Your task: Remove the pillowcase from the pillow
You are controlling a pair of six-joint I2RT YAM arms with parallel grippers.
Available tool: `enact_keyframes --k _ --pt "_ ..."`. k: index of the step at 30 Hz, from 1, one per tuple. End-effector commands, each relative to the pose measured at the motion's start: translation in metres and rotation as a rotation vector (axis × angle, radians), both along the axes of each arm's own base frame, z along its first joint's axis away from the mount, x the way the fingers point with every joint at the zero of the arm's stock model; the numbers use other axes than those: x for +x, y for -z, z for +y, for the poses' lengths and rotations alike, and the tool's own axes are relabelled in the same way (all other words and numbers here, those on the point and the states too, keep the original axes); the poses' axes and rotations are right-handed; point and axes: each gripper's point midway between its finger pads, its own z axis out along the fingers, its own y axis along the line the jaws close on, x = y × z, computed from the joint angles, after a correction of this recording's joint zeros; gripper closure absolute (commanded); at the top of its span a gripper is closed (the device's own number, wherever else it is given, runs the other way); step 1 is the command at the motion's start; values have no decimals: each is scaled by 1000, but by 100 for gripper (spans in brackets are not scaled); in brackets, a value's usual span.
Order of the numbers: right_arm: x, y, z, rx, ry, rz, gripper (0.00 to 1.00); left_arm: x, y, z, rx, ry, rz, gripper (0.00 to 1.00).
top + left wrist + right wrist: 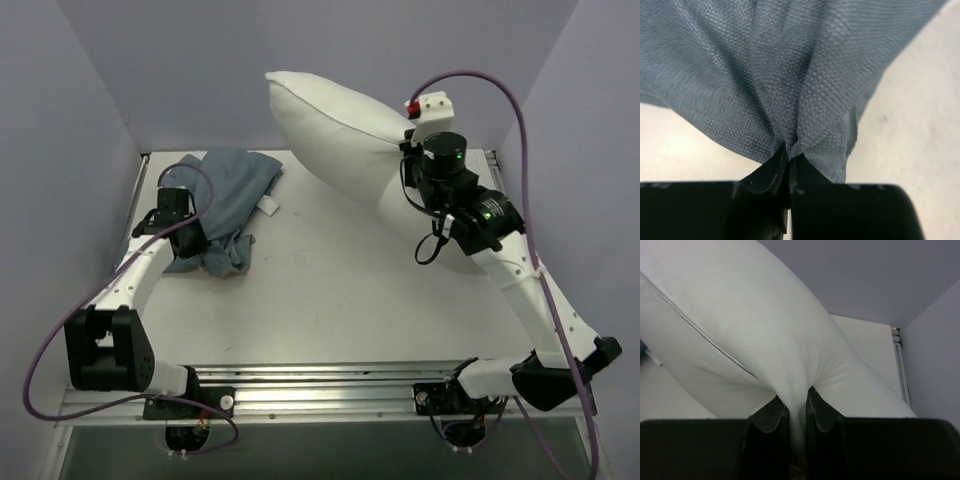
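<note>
The pillowcase (228,200) lies crumpled on the table at the left, plain blue-grey side out, apart from the pillow. My left gripper (182,222) is shut on a fold of its cloth (805,90), low at the heap's near edge. The white pillow (345,140) is lifted and tilted at the back right, its upper end against the back wall. My right gripper (412,160) is shut on a pinch of the pillow's fabric (765,325), with cloth pulled down between the jaws.
A white table (340,300) is walled by lavender panels on the left, back and right. A metal rail (330,385) runs along the near edge by the arm bases. A small white label (268,206) sticks out of the pillowcase.
</note>
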Motion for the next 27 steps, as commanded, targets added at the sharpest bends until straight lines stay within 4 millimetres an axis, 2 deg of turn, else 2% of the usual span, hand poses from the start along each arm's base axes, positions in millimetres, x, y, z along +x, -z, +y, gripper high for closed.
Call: enact_keyframes --k 1,2,3,4,6,7,8,10,11,12,13,14,16,17,18,20,21,22,24,25,26,27 --pt "27 8 0 60 72 -124 100 -15 -55 -26 -156 45 -225 89" --pt "32 25 10 73 40 -99 100 -26 -66 -29 -173 58 -265 84" --pt "35 46 17 91 27 -61 100 -36 -67 -40 -223 100 -267 82" --pt "38 86 25 86 14 13 100 -51 -69 -46 -248 131 -282 80" --pt "39 114 44 128 -47 48 100 -72 -67 -58 -298 180 -262 73" --pt "39 133 52 153 -58 86 100 -87 -59 -68 -347 215 -233 71" --pt "34 160 62 145 -83 141 100 -99 -62 -73 -374 236 -245 69" --pt "30 196 85 168 -152 227 100 -124 -52 -86 -449 261 -209 54" --pt "28 214 93 175 -172 271 100 -129 -52 -92 -475 268 -206 47" --pt "26 226 99 189 -188 306 100 -133 -58 -98 -489 279 -217 31" --pt "24 246 112 203 -234 370 100 -135 -63 -103 -498 289 -225 24" --pt "22 254 119 230 -247 403 100 -138 -74 -109 -507 314 -252 18" --pt "17 263 138 273 -316 456 89 -142 -84 -107 -498 310 -255 8" --pt "15 260 145 301 -341 466 83 -141 -101 -106 -487 320 -288 6" --pt "14 253 151 320 -366 464 72 -140 -108 -103 -462 329 -304 3" --pt "9 232 160 359 -424 449 59 -141 -119 -95 -412 322 -317 2" --pt "9 221 162 371 -440 434 46 -139 -137 -92 -383 338 -362 3" --pt "9 197 165 389 -463 394 42 -140 -141 -88 -360 332 -361 3" --pt "8 177 161 385 -462 376 31 -136 -165 -79 -308 322 -423 4" --pt "10 152 157 395 -456 328 27 -135 -170 -76 -292 317 -430 4" --pt "8 147 150 380 -429 334 23 -135 -178 -74 -276 314 -449 5" --pt "13 137 139 372 -380 304 15 -132 -184 -67 -239 299 -466 5"
